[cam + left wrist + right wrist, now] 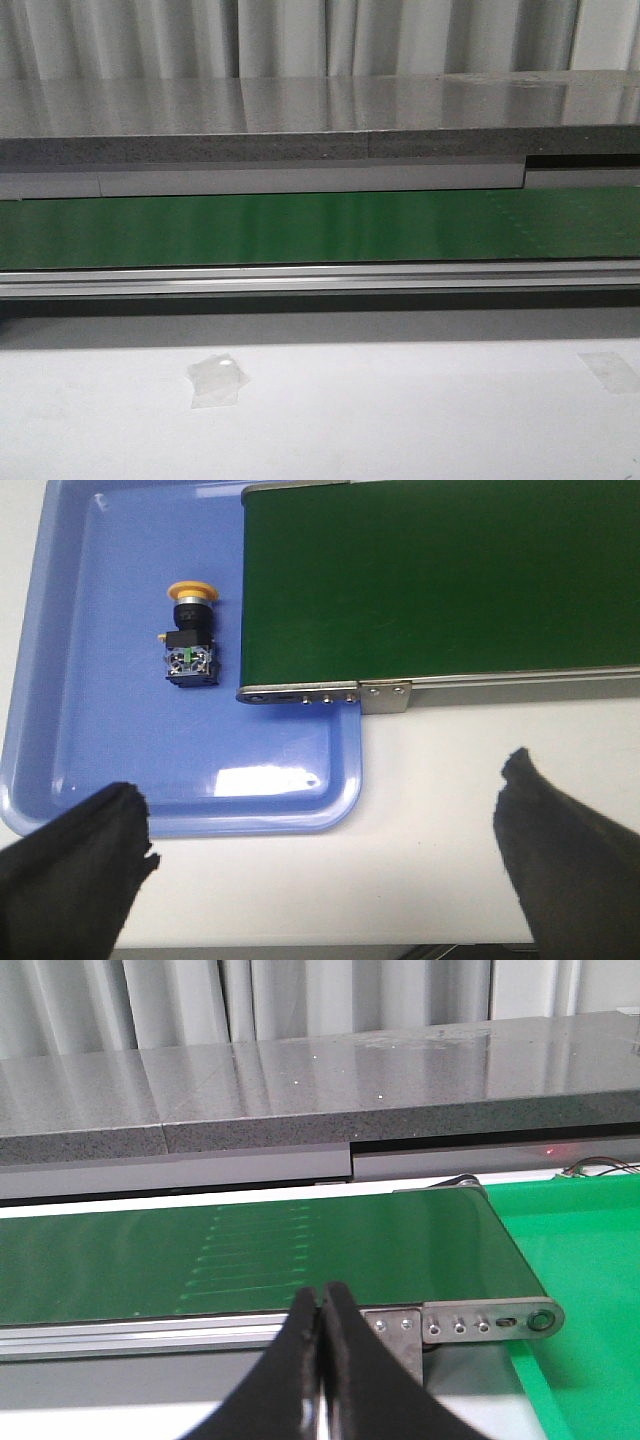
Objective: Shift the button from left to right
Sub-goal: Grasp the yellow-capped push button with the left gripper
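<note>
Button (pixel 190 640) alone on blue tray (pixel 70 710) beside green conveyor belt (pixel 440 580); left gripper (pixel 325 870) wide, right gripper (pixel 322 1360) closed, empty.

Button (pixel 190 638): small push-button, black blocky body, silver collar, round yellow-orange cap at one end, tiny green mark among pale metal contacts at other end. Lying on side, flat on floor of blue tray (pixel 70 730). Just beside end of green conveyor belt (pixel 440 580), not touching it. Apart from tray walls. Untouched, free of any grip. Seen in left wrist view only; not visible in front or right wrist views.
</note>
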Robot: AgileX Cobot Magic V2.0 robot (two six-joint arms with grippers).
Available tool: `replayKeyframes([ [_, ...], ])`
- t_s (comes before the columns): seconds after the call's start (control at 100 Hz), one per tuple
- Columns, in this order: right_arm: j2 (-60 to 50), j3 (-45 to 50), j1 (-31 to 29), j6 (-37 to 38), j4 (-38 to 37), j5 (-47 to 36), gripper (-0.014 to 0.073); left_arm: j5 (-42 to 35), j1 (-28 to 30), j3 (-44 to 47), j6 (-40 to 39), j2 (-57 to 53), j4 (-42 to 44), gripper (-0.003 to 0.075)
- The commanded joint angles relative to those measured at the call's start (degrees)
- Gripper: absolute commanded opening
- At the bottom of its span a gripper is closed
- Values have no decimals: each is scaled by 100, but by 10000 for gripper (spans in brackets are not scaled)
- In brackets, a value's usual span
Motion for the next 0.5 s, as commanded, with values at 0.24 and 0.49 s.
replayKeyframes([
  [0.24, -111, -91, -7, -23, -36, -456, -68, -642, 163, -293, -498, 85, 342, 638],
  [0.49, -111, -91, -7, -23, -36, -456, -68, -806, 1181, -950, -529, 1000, 433, 638],
])
